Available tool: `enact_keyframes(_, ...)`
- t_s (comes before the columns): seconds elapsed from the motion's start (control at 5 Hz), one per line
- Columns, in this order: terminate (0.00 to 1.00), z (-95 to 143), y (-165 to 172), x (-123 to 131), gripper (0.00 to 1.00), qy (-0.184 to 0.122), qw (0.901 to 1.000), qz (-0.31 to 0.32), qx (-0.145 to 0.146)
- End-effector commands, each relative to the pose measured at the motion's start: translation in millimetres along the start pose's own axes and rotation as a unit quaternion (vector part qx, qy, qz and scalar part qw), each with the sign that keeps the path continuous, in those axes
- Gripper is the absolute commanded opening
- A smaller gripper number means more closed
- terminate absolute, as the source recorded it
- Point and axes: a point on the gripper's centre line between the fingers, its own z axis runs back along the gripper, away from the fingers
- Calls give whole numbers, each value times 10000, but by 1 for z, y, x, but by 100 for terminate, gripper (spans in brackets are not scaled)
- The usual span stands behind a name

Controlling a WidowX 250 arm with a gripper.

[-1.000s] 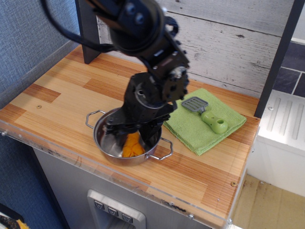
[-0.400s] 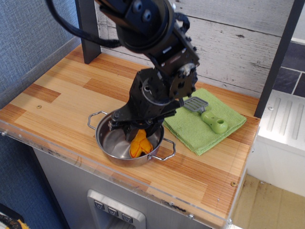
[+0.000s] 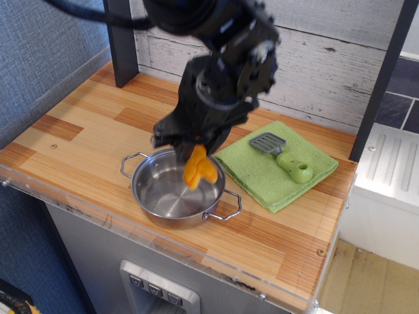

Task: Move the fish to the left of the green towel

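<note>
The fish (image 3: 199,169) is an orange-yellow soft toy hanging tail down from my gripper (image 3: 192,148), which is shut on its upper end. It hangs down into the right part of the steel pot (image 3: 157,196), clear of the pot's floor. The green towel (image 3: 262,176) lies flat on the wooden counter just right of the pot, and the fish is beside its left edge. The gripper's fingertips are partly hidden by the fish.
A green-handled grey spatula (image 3: 283,156) lies on the towel. The pot stands near the counter's front edge (image 3: 98,216). A dark post (image 3: 122,46) stands at the back left, with a plank wall behind. Bare wooden counter (image 3: 78,137) lies left of the pot.
The gripper has risen with the fish in it. The fish, which lay on the pot's floor, now hangs clear of it. The pot shifted slightly.
</note>
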Motion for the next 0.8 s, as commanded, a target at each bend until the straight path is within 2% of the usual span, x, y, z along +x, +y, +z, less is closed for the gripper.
enact_keyframes(0.0, 0, 17, -21, 55, 0, -252, 9974, 550, -380)
enact_keyframes(0.2, 0, 2, -34, 69, 0, -123, 9961, 788, -368)
enact_keyframes(0.6, 0, -34, -54, 76, 0, 102, 9915, 1264, -303)
